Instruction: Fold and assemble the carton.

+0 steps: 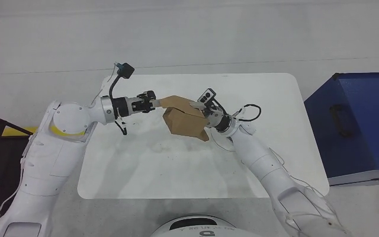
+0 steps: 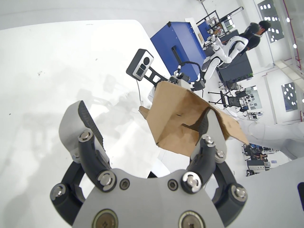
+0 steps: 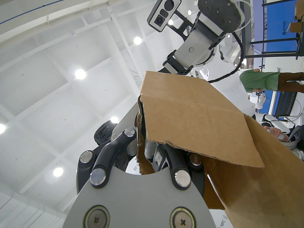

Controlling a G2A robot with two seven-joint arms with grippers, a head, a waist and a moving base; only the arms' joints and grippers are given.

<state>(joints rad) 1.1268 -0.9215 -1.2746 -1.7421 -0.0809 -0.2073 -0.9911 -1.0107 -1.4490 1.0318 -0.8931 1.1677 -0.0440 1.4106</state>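
**Carton held by the right gripper**

I'm seeing the left gripper (image 1: 157,102) holding its fingers spread wide, one fingertip (image 2: 209,122) touching a flap of the partly folded brown cardboard carton (image 1: 183,118). The carton is hanging over the middle of the white table (image 1: 148,172). The right gripper (image 1: 200,111) is apparently pinching the carton's opposite wall, its fingers partly hidden.

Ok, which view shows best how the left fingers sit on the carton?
Left wrist view: the left fingers are open, one against the carton edge, the other apart from it. The top view shows fingers and carton meeting, too small to judge. The right wrist view shows the left arm behind the carton.
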